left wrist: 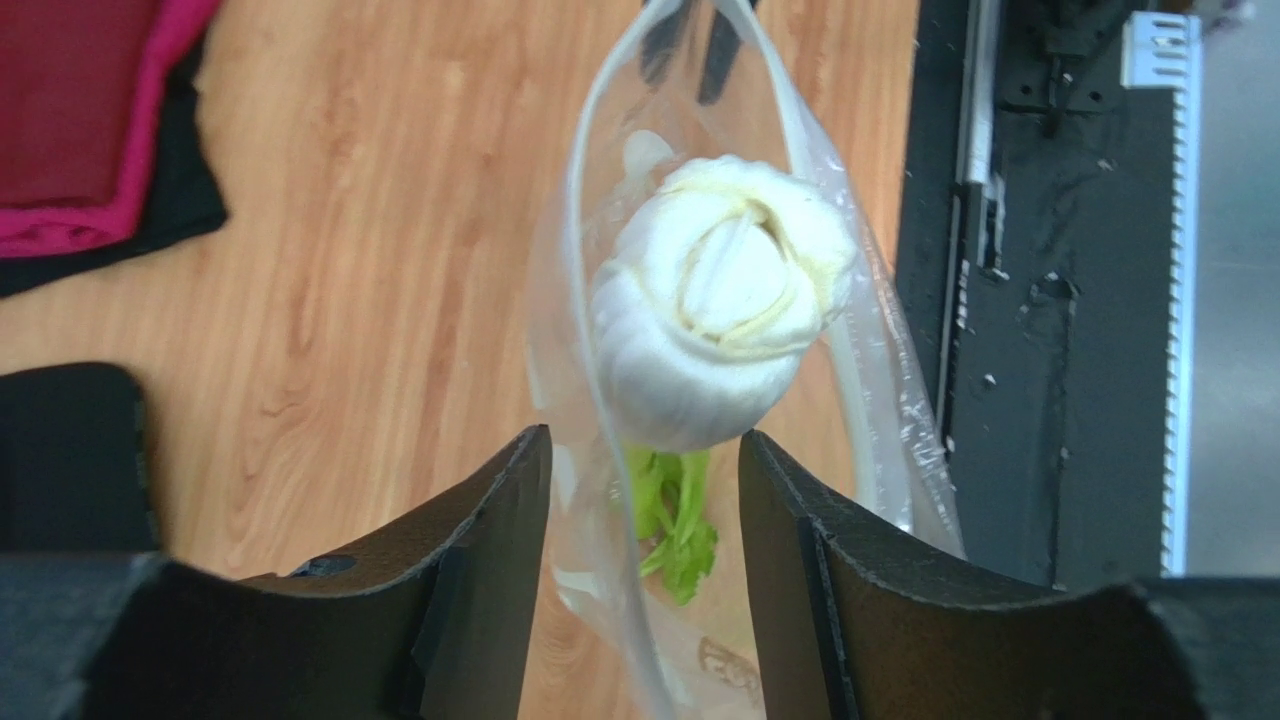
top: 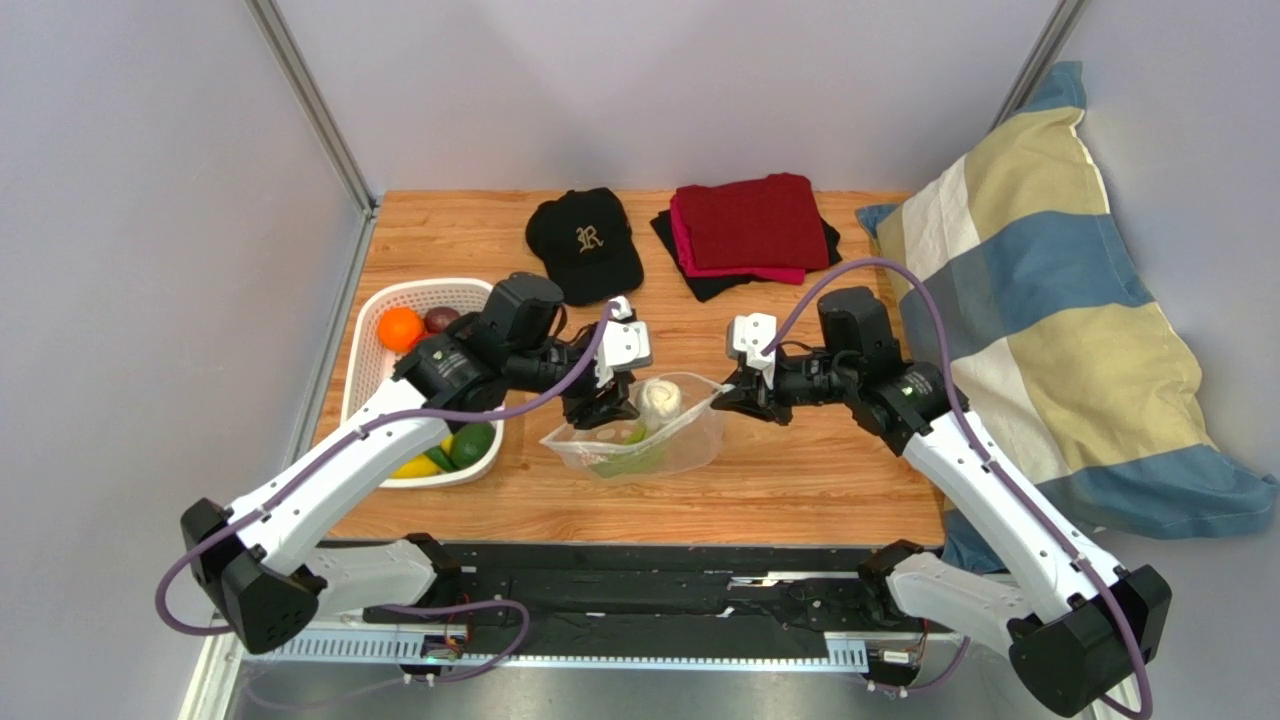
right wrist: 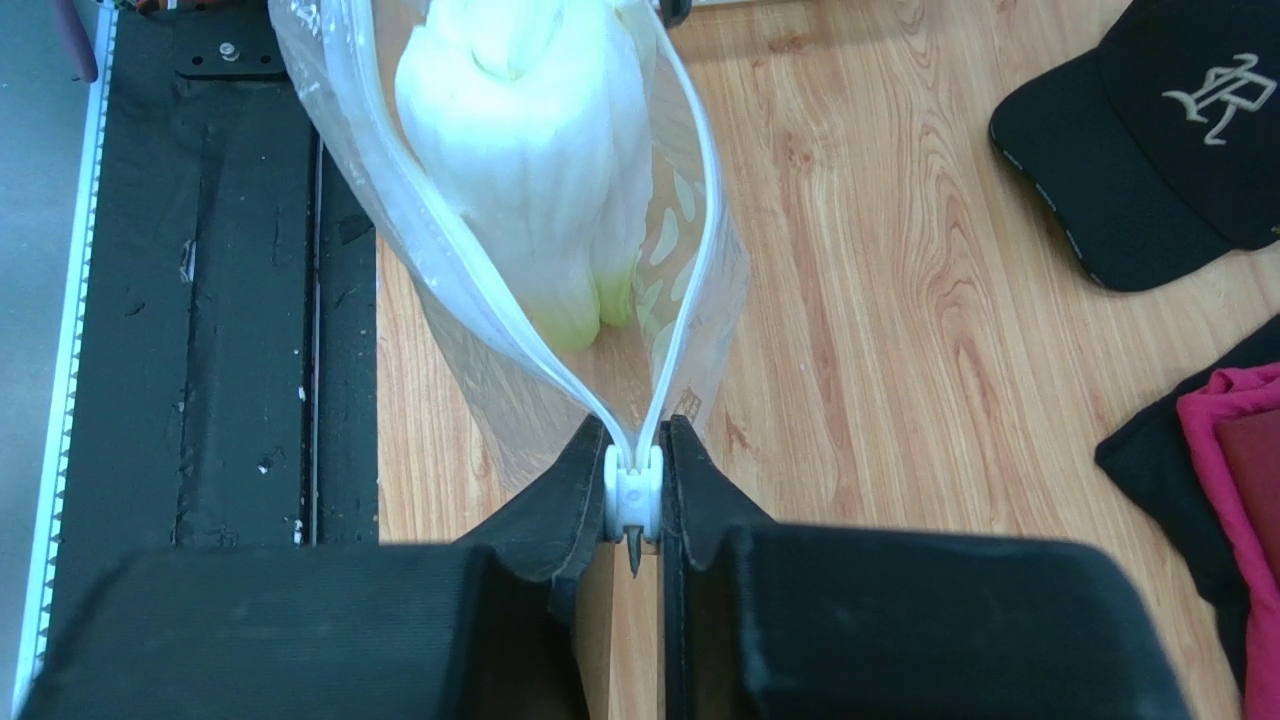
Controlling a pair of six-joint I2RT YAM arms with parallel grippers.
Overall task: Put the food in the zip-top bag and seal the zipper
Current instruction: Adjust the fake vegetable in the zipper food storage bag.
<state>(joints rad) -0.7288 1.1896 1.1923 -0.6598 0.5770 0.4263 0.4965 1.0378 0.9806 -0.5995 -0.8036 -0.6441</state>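
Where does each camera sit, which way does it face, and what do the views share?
Top: above and behind the arms, looking down on the table; both arms show.
Left wrist: looks past the open left gripper at the stalk in the bag.
Right wrist: looks past the right gripper, shut on the zipper.
Shared: bag and stalk, all three views.

Black cap (top: 583,240), far middle of scene: ornate gothic "R" stitched in pale thread on front. Same emblem seen sideways in right wrist view. No other legible text.
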